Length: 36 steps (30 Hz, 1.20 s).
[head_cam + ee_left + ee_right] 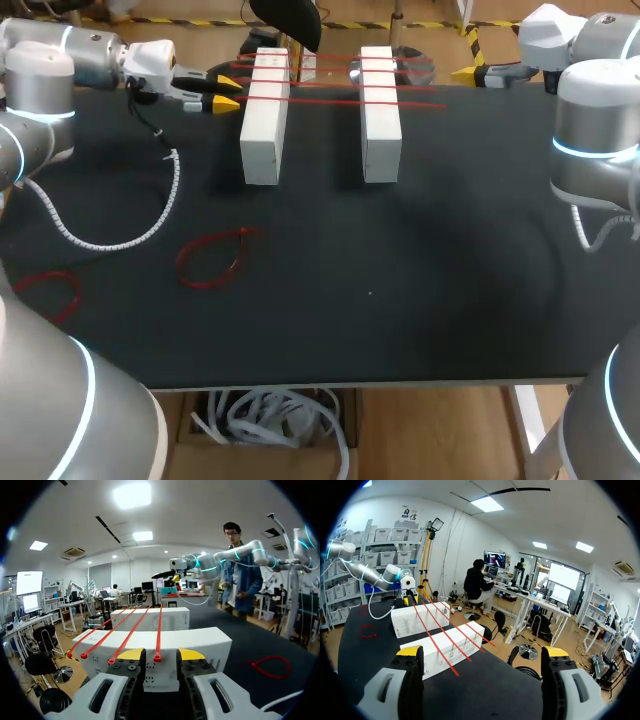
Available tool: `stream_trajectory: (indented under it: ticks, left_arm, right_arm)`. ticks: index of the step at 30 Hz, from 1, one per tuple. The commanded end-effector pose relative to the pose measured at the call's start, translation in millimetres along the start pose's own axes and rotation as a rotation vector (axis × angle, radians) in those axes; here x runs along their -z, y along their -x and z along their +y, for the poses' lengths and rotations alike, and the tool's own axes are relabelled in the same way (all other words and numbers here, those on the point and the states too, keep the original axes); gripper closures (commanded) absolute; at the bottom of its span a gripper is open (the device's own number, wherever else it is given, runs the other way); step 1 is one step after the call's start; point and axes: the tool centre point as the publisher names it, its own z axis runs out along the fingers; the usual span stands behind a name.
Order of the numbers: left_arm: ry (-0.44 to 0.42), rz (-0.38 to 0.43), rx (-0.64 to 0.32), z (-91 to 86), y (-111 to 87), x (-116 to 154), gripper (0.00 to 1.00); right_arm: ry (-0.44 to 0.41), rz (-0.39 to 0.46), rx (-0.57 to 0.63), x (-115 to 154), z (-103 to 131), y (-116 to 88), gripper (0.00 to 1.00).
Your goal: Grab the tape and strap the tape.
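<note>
Head view shows four red tapes (325, 84) stretched across two white blocks (265, 120) at the far side of the black worktop (420, 280). The left gripper (228, 98) sits just beside the left block, its fingers a narrow gap apart. In the left wrist view one tape end lies in that gap, gripped by neither. The right gripper (482, 652) stands off beyond the other block, fingers spread wide around nothing. A loose red tape loop (213, 258) lies nearer the robot, and a second loop (50, 290) lies by the left edge.

We see red tapes (159, 630) striping two white blocks (265, 130), red loops (181, 262) on our black table (420, 290), and bright yellow fingertips (226, 103).
</note>
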Motion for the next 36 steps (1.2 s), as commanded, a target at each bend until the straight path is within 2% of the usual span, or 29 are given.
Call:
stream_trajectory:
  ticks: [1, 6, 21, 24, 25, 26, 36]
  left_arm:
    - [-0.014, 0.064, 0.003, 6.4, 6.7, -0.4, 0.76]
    - [-0.018, 0.063, 0.006, 8.4, 6.1, -2.2, 0.82]
    - [-0.014, 0.058, 0.009, 6.5, 4.6, -1.4, 0.79]
    - [-0.014, 0.059, 0.007, 5.2, 4.6, -1.3, 0.84]
    - [-0.013, 0.060, 0.007, 5.1, 4.6, -1.3, 0.95]
    - [-0.014, 0.061, 0.008, 5.1, 4.6, -1.3, 1.00]
    - [-0.028, 0.070, 0.005, 3.2, 3.6, -1.0, 1.00]
  right_arm:
    - [0.000, 0.000, 0.000, 0.0, -0.1, 0.2, 0.00]
    - [0.000, 0.000, 0.000, 0.0, -0.1, 0.2, 0.00]
    - [0.000, 0.000, 0.000, 0.0, -0.1, 0.2, 0.00]
    - [0.000, 0.000, 0.000, 0.0, -0.1, 0.2, 0.00]
    - [0.000, 0.000, 0.000, 0.0, -0.1, 0.2, 0.00]
    - [0.000, 0.000, 0.000, 0.0, -0.1, 0.2, 0.00]
    - [0.000, 0.000, 0.000, 0.0, -0.1, 0.2, 0.00]
